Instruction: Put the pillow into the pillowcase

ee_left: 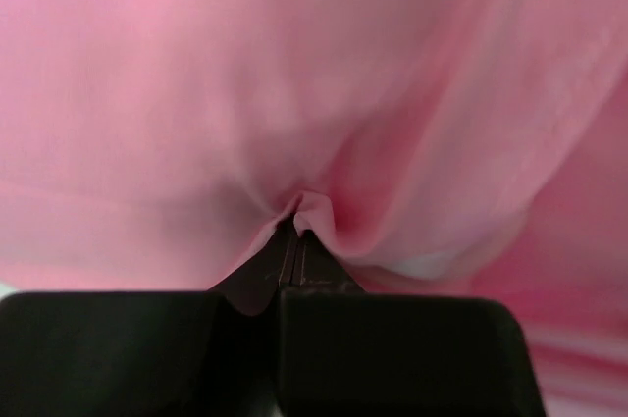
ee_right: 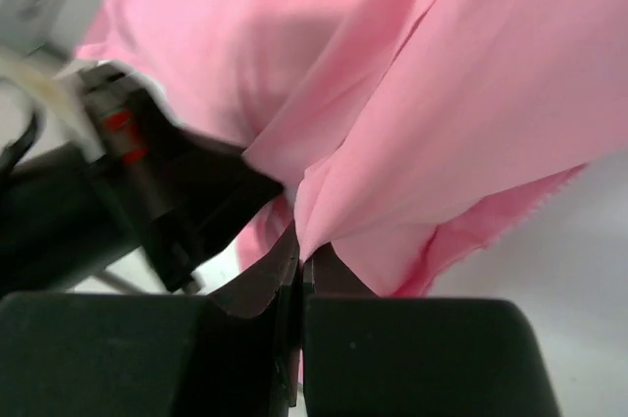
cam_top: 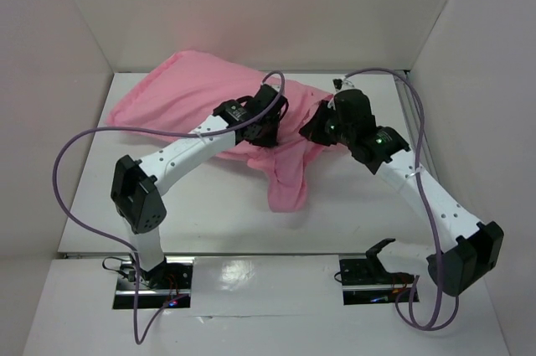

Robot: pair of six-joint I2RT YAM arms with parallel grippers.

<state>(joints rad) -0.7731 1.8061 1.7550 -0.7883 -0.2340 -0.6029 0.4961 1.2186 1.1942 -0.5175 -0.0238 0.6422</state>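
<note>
The pink satin pillowcase point(cam_top: 180, 92) lies bulging at the back of the table, one end hanging toward the front. My left gripper point(cam_top: 266, 126) is shut on a fold of its cloth point(ee_left: 294, 203). My right gripper point(cam_top: 314, 126) is shut on its edge point(ee_right: 306, 231) close beside the left one. Both hold the cloth lifted off the table. A small pale patch point(ee_left: 432, 265) shows under the pink cloth in the left wrist view; I cannot tell whether it is the white pillow. No pillow shows plainly in any view.
White walls close the table at the back and both sides. Purple cables point(cam_top: 79, 147) loop from each arm. The left arm's black wrist point(ee_right: 147, 191) shows close to my right fingers. A black bracket point(cam_top: 378, 249) sits near the right base.
</note>
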